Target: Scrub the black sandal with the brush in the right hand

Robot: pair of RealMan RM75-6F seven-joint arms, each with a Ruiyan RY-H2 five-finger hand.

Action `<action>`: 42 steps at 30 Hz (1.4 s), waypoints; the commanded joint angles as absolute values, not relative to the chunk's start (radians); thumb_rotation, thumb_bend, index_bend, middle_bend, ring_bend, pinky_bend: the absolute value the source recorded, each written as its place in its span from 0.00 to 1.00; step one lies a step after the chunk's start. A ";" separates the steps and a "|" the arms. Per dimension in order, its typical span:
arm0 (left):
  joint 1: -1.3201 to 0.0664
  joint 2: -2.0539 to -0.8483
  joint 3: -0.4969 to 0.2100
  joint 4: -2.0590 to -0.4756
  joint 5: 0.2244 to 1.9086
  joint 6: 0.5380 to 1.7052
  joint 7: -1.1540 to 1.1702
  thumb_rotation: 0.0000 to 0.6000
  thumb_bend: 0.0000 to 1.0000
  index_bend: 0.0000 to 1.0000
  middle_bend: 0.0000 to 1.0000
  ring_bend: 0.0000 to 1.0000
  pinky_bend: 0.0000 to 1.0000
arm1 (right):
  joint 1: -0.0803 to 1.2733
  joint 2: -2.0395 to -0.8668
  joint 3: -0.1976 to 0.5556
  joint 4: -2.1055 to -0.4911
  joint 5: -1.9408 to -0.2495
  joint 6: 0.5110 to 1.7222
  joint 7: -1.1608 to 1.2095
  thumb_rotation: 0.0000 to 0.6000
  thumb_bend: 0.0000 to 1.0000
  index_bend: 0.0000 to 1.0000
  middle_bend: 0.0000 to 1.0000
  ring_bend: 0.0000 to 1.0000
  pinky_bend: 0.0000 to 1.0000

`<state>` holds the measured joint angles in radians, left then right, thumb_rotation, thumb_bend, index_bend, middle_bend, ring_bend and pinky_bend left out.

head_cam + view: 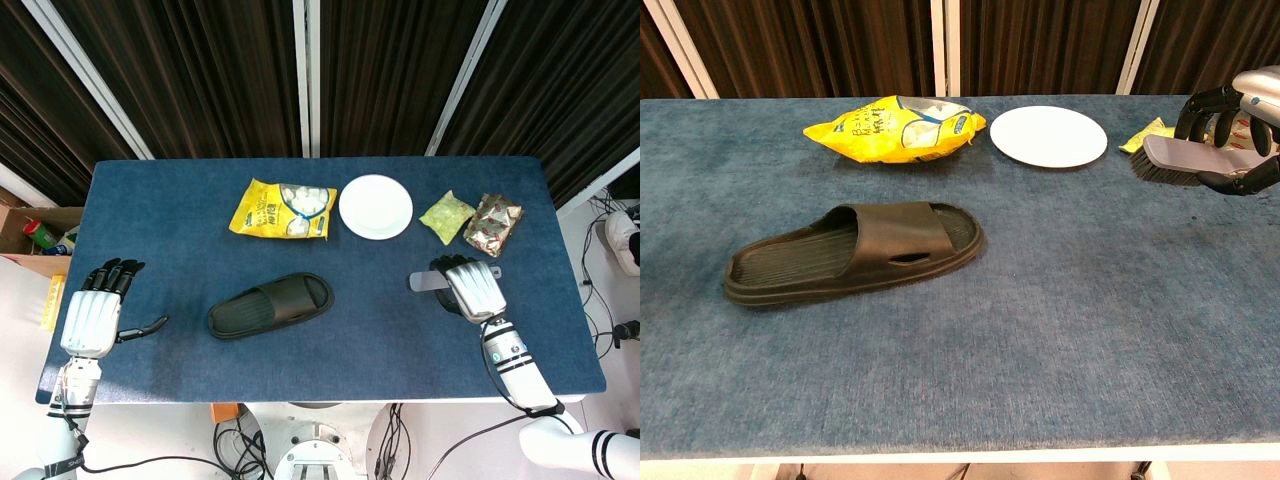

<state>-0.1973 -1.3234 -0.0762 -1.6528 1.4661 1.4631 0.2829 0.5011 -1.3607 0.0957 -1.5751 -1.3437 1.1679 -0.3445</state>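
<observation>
My right hand [472, 288] grips the brush [1185, 161], well apart from the black sandal [271, 305]. My left hand [98, 312] hovers spread above the bench [400, 330], holding nothing.

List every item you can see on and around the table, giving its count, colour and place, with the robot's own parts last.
sandal: one, black, table centre-left
brush: one, grey, in right hand
snack bag: one, yellow, far side
plate: one, white, right of the yellow bag
green packet: one, right of plate
brown packet: one, beside green packet
table: one, blue cover
left hand: one, silver-black, open, left edge
right hand: one, silver-black, holds brush
</observation>
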 commanded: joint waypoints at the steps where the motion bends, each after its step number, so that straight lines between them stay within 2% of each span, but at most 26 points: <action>1: -0.199 -1.322 -0.072 -1.654 1.458 1.448 0.279 0.12 0.05 0.19 0.19 0.13 0.25 | 0.503 -1.363 0.098 -1.575 -1.344 1.166 -0.344 1.00 0.48 0.92 0.73 0.63 0.63; 8: -0.201 -1.329 -0.062 -1.647 1.473 1.441 0.255 0.14 0.05 0.19 0.19 0.13 0.25 | 0.504 -1.358 0.100 -1.585 -1.348 1.160 -0.343 1.00 0.48 0.92 0.73 0.63 0.63; 14: -0.241 -1.345 -0.039 -1.618 1.510 1.370 0.217 0.30 0.06 0.19 0.20 0.13 0.25 | 0.503 -1.354 0.110 -1.593 -1.339 1.159 -0.334 1.00 0.48 0.92 0.73 0.63 0.63; 26: -0.380 -1.445 -0.011 -1.541 1.593 1.183 0.240 0.32 0.07 0.21 0.24 0.16 0.26 | 0.542 -1.341 0.154 -1.630 -1.283 1.103 -0.339 1.00 0.48 0.93 0.74 0.63 0.63; 34: -0.427 -1.499 0.001 -1.498 1.577 1.104 0.224 0.32 0.07 0.21 0.26 0.20 0.26 | 0.619 -1.341 0.209 -1.695 -1.224 1.030 -0.377 1.00 0.48 0.94 0.74 0.64 0.63; 38: -0.443 -1.517 0.007 -1.461 1.560 1.067 0.178 0.39 0.07 0.22 0.27 0.21 0.28 | 0.667 -1.348 0.236 -1.711 -1.172 0.972 -0.377 1.00 0.48 0.94 0.75 0.64 0.64; 42: -0.448 -1.532 0.012 -1.430 1.557 1.068 0.129 0.41 0.07 0.22 0.28 0.22 0.30 | 0.717 -1.378 0.244 -1.713 -1.143 0.942 -0.422 1.00 0.48 0.94 0.75 0.64 0.64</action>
<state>-0.4446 -1.5243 0.0083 -1.4427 1.5584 1.0681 0.1459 0.6994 -1.3634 0.2383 -1.7094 -1.1573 0.9567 -0.4025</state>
